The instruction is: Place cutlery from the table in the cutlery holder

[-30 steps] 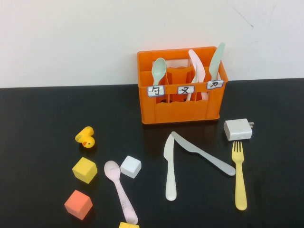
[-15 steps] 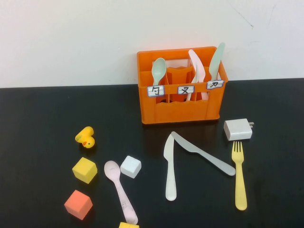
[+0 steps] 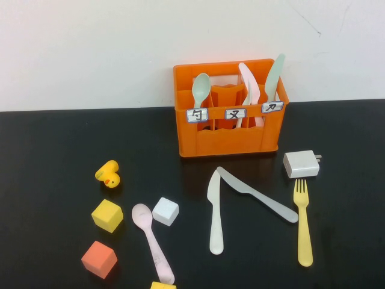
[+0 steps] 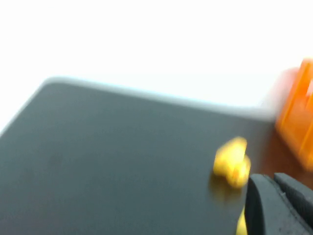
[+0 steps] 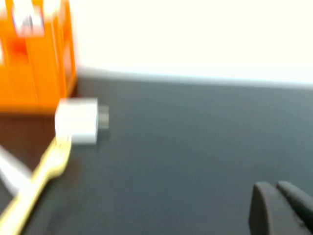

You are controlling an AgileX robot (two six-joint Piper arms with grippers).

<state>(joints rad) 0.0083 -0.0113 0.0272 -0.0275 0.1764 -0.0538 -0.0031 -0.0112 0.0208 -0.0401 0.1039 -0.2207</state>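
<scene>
1. The orange cutlery holder (image 3: pixel 230 108) stands at the far middle of the black table (image 3: pixel 48 144), against the wall; a pale green spoon (image 3: pixel 201 90), a pinkish-white utensil (image 3: pixel 249 87) and a green knife (image 3: pixel 274 77) stand in it.
2. Near it lie a cream-white knife (image 3: pixel 214 214) and a grey knife (image 3: pixel 257 194), blade tips almost meeting; the yellow fork (image 3: pixel 303 221) lies right, just near the white charger block (image 3: pixel 301 164); the pink spoon (image 3: pixel 151 241) lies left, beside a white cube (image 3: pixel 165 211).
3. Further left: a yellow duck (image 3: pixel 108 174), yellow cube (image 3: pixel 107 215), red cube (image 3: pixel 98 259).
4. The left gripper (image 4: pixel 279 208) hovers near the duck, the right gripper (image 5: pixel 281 208) over bare table right of the charger; both are shut.
</scene>
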